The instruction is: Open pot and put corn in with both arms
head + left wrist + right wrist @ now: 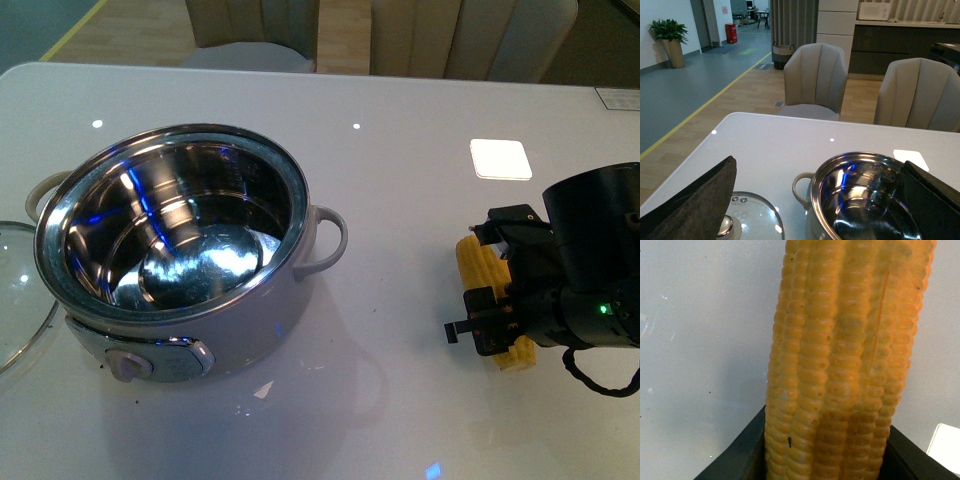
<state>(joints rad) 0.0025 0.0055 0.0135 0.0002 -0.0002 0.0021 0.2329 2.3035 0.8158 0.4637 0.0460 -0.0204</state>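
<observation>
A white glossy table [400, 160] fills the front view, and behind it stand two pale upholstered chairs [815, 75] on a wooden floor [740, 95].

The pot [262, 335] stands on the left part of the table, upright and open. Its shiny steel inside is bare, and its beige knob [128, 365] faces the camera. The glass lid [15, 300] lies flat on the table just beside the pot, on the pot's left, at the edge of the front view.

The corn cob [472, 262] is on the right part of the table, well apart from the pot. The right tool [487, 275] is around it. In the right wrist view its black fingers [735, 460] sit against both sides of the cob [840, 365], so it is clamped on the corn (I cannot tell if the cob is lifted or rests on the table).

The left tool [817, 165] does not show in the front view. In the left wrist view its dark fingers [695, 205] are wide apart with nothing between them. It is held high and level, short of the lid [755, 220] and the pot on the near side.
</observation>
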